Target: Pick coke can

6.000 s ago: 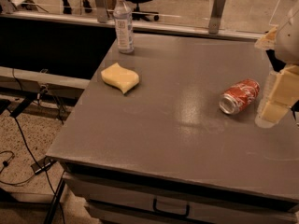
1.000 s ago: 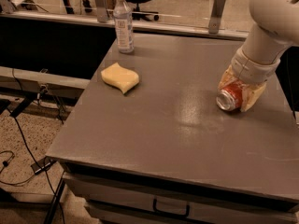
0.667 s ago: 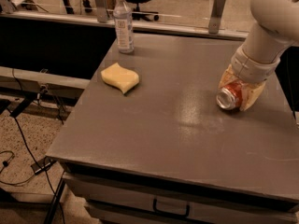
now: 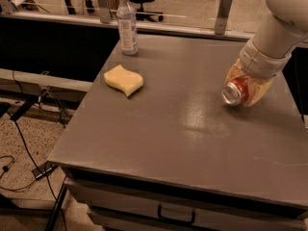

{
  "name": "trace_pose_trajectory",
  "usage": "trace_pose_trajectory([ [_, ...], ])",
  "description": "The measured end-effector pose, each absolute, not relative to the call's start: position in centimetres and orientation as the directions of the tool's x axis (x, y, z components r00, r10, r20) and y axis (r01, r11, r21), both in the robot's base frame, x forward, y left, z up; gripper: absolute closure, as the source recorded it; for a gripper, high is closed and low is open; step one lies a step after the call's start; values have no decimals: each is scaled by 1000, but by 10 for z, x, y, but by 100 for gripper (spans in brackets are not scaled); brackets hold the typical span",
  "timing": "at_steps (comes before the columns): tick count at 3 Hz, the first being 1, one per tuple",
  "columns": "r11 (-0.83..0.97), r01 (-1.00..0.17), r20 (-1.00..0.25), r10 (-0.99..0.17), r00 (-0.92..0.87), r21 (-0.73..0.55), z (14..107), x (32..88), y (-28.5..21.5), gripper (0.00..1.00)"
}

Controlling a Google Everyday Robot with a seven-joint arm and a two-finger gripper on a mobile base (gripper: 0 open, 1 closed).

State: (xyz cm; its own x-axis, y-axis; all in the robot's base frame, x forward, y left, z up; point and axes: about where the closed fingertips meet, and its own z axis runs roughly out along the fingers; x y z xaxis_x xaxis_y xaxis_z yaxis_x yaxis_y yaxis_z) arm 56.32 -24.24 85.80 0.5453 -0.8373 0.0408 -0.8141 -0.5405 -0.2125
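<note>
The red coke can [image 4: 236, 91] lies on its side at the right of the grey table [image 4: 183, 129], its silver end facing me. My gripper [image 4: 244, 88] comes down from the white arm [image 4: 279, 23] at the upper right. Its pale fingers [image 4: 257, 93] press on both sides of the can, shut on it. The can is at or just above the tabletop. The far end of the can is hidden by the gripper.
A clear plastic water bottle [image 4: 127, 23] with a white cap stands at the table's back left. A yellow sponge [image 4: 124, 79] lies left of the middle. A drawer handle [image 4: 175, 214] shows below the front edge. Cables lie on the floor [image 4: 19, 167] at the left.
Six seconds ago my gripper stood to the right of the can; it now grips it. Over the last second the can has risen slightly with the gripper.
</note>
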Motion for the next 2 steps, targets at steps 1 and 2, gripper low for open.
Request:
trace_pose_trajectory([
  [1, -529, -807, 44, -842, 538, -261, 894, 565, -236, 100],
  [2, -529, -807, 44, -842, 538, -261, 894, 565, -236, 100],
])
